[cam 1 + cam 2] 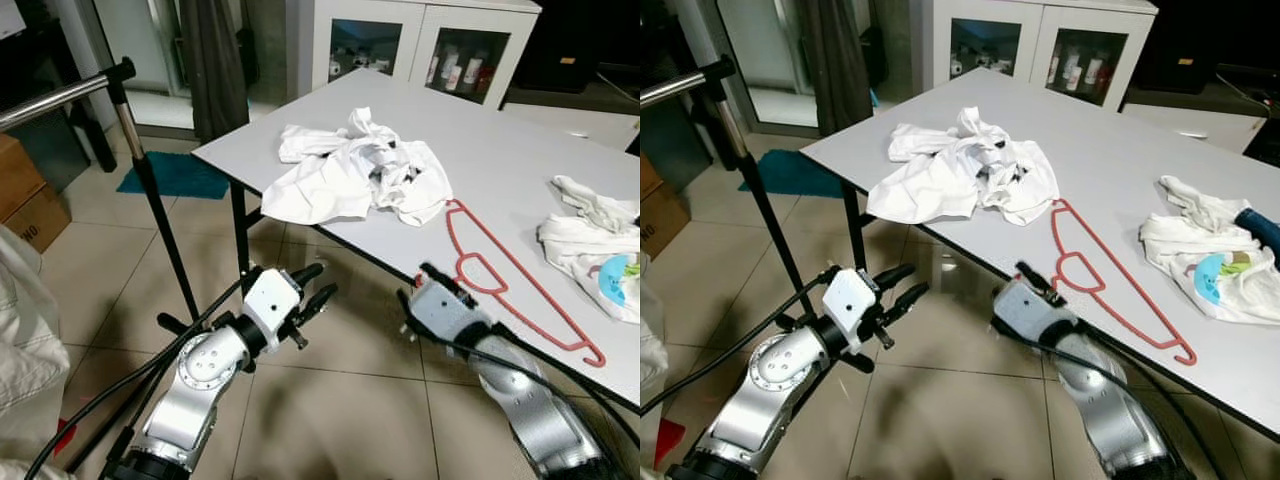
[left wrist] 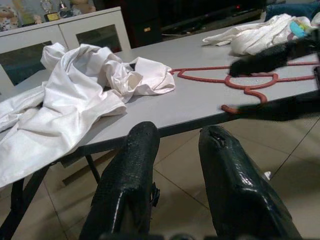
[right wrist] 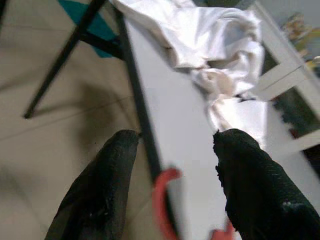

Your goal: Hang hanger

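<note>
A red hanger (image 1: 500, 280) was seen lying flat on the grey table (image 1: 520, 160), close to the table's near edge. It was made of thin red wire or plastic, with two long arms meeting at a small looped neck and an open hook at the middle, pointing to the table's near edge. A crumpled white garment (image 1: 355, 175) lay just beside its far end, and a second white cloth (image 1: 595, 245) lay to its right, apart from it.

The right gripper (image 3: 172, 175) was held at the table's near edge, its fingers spread wide with nothing between them; in the right wrist view a curved red part of the hanger was seen between and beyond the fingers, and contact could not be told. The left gripper (image 1: 312, 290) was held over the tiled floor (image 1: 330, 420) before the table, fingers narrowly parted and empty. A clothes rail (image 1: 60, 100) on a black stand was seen at the left.
</note>
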You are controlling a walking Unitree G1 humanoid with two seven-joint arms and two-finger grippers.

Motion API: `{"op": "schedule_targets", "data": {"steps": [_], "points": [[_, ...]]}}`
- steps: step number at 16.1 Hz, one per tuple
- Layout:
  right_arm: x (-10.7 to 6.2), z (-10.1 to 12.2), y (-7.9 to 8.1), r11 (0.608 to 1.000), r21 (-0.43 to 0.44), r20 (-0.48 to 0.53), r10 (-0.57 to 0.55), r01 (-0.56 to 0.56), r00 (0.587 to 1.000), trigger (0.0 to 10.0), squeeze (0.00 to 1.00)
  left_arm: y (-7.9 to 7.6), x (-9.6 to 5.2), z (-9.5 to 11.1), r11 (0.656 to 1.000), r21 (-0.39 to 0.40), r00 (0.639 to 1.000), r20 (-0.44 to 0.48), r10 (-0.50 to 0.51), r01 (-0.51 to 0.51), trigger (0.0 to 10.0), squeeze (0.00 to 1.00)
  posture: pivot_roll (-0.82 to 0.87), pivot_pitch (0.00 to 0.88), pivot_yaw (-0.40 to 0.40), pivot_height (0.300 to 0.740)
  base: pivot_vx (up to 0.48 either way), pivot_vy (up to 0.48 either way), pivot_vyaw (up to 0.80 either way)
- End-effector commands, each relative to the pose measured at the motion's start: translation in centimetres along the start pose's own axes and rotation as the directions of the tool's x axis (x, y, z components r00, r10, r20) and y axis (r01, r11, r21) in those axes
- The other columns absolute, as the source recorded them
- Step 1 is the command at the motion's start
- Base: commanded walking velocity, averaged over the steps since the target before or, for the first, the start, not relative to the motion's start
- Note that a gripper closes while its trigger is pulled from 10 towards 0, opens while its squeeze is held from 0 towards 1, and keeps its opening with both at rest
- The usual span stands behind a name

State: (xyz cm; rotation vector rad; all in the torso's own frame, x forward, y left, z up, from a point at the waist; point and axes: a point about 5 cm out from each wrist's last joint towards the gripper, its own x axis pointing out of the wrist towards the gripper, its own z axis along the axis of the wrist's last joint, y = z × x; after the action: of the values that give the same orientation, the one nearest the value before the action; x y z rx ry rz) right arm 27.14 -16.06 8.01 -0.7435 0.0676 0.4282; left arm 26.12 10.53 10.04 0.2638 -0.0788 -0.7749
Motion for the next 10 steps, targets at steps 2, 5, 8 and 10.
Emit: {"op": "schedule_targets", "data": {"steps": [2, 5, 8, 10], "points": [[0.3, -0.3, -0.2, 0.999, -0.052, -0.011, -0.010, 0.010, 1.000, 10.0, 0.00, -0.2, 0.0, 0.1, 1.000, 0.016, 1.000, 0.003, -0.002, 0.002, 10.0, 0.00, 0.03, 0.012, -0.052, 0.723, 0.000, 0.000, 0.00], [0.1, -0.7, 0.3, 0.998, -0.050, -0.021, 0.025, -0.026, 0.999, 10.0, 0.00, -0.5, 0.1, 0.0, 1.000, 0.008, 1.000, 0.005, 0.004, -0.004, 10.0, 0.00, 0.03, 0.018, -0.061, 0.723, 0.000, 0.000, 0.00], [-0.1, -1.1, 0.9, 0.998, -0.045, -0.035, 0.047, -0.048, 0.998, 10.0, 0.00, -0.6, 0.2, 0.0, 1.000, 0.002, 1.000, 0.006, 0.006, -0.006, 10.0, 0.00, 0.02, 0.021, -0.063, 0.723, 0.000, 0.000, 0.00], [0.1, -1.8, 0.9, 0.998, -0.055, -0.061, 0.029, -0.032, 0.998, 10.0, 0.00, -0.6, 0.4, 0.1, 1.000, 0.003, 1.000, 0.010, 0.000, 0.000, 10.0, 0.00, 0.02, 0.020, -0.059, 0.723, 0.000, 0.000, 0.00]]}}
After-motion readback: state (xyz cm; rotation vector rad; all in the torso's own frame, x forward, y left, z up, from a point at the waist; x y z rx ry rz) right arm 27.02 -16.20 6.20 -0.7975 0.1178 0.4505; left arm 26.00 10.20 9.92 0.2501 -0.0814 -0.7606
